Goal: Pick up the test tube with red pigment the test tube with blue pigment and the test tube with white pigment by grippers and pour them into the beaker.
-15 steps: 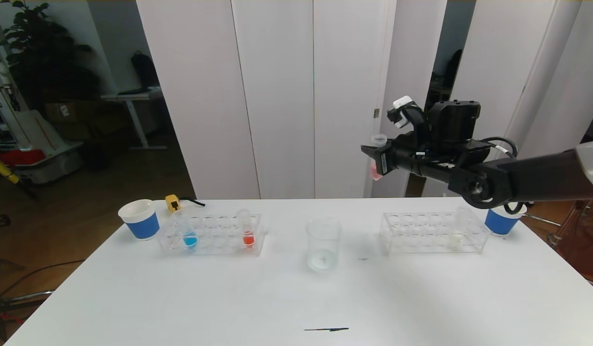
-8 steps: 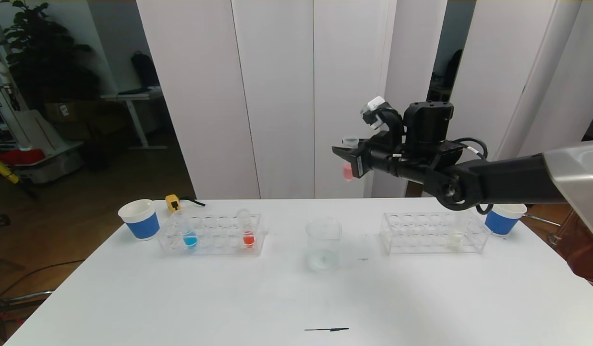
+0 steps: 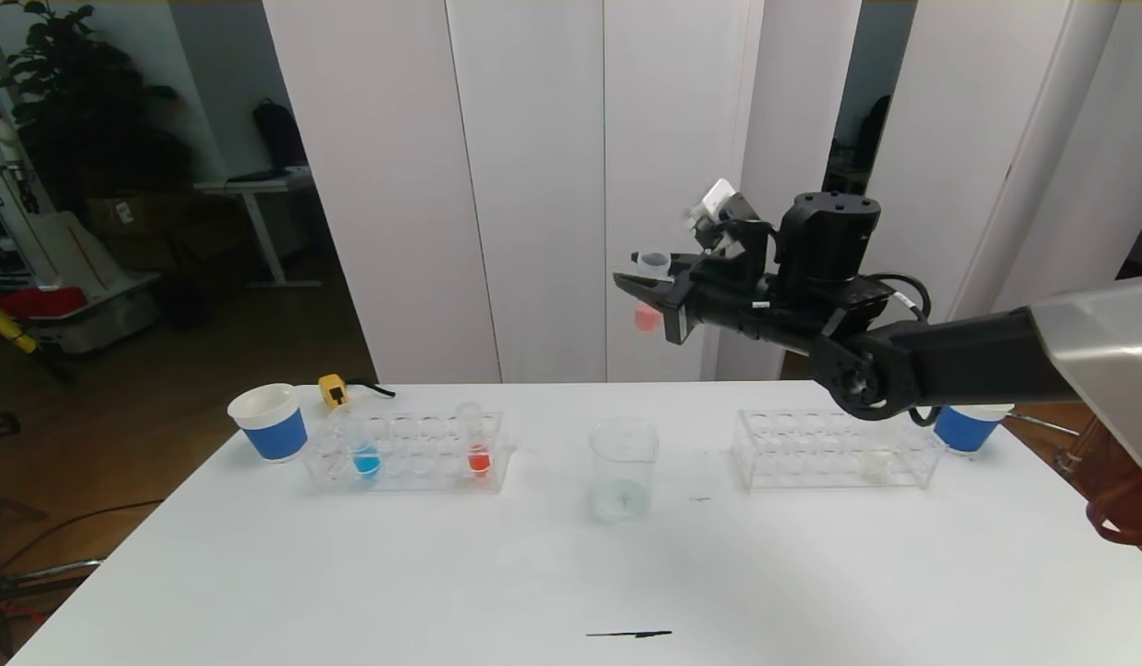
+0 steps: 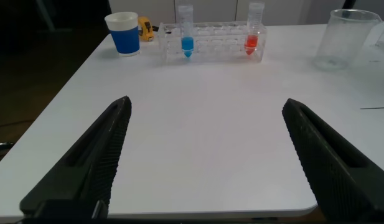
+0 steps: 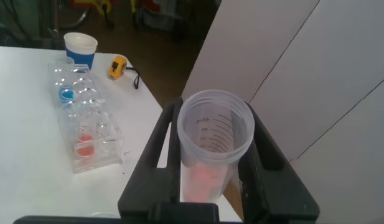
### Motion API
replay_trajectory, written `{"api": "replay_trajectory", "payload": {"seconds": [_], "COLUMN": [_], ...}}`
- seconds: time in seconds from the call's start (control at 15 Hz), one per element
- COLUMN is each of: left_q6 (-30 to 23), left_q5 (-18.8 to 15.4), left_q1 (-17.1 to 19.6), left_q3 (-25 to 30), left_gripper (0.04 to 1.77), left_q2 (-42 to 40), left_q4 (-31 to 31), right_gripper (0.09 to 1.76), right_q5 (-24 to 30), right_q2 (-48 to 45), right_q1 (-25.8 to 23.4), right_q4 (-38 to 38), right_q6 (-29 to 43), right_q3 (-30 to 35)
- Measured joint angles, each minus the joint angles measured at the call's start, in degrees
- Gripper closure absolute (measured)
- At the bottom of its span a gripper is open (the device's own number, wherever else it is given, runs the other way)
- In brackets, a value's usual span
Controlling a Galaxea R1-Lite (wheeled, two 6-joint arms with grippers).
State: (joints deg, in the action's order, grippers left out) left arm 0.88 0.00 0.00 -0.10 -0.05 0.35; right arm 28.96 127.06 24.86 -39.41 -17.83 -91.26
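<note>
My right gripper [image 3: 646,289] is shut on a clear test tube with pale pinkish-red pigment [image 3: 646,319], held upright high above the table, a little right of the beaker [image 3: 623,467]. In the right wrist view the tube [image 5: 213,149] sits between both fingers. The test tube with blue pigment [image 3: 364,458] and another tube with red pigment [image 3: 478,453] stand in the left rack [image 3: 409,453]. The test tube with white pigment [image 3: 876,460] stands in the right rack [image 3: 834,449]. My left gripper [image 4: 207,155] is open and empty over the table's near left part.
A blue-banded paper cup [image 3: 270,423] stands left of the left rack, another [image 3: 963,427] right of the right rack. A small yellow object [image 3: 332,389] lies behind the left rack. A thin black mark [image 3: 629,634] is near the table's front edge.
My right gripper has carried the pinkish-red tube leftwards and slightly up, from over the right rack to near above the beaker. Nothing on the table has moved.
</note>
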Motion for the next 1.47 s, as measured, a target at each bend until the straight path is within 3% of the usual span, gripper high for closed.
{"api": "replay_trajectory", "payload": {"seconds": [0.33,0.67,1.47], "left_q6": [0.0,0.0,0.0], "left_q5": [0.0,0.0,0.0], "left_q1": [0.0,0.0,0.0], "left_q3": [0.0,0.0,0.0], "left_gripper": [0.08,0.08,0.08], "left_q2": [-0.02,-0.02,-0.02], "left_q4": [0.0,-0.02,-0.02], "right_gripper": [1.26,1.26,1.26], "right_q5": [3.94,11.54,18.64], "right_q2": [-0.4,-0.27,3.15], "right_q1": [-0.61,-1.65,-2.56], "right_q4": [-1.38,-9.95,-7.83], "right_q6": [-8.45,-13.67,-37.82], "right_q3": [3.91,6.56,6.61]}}
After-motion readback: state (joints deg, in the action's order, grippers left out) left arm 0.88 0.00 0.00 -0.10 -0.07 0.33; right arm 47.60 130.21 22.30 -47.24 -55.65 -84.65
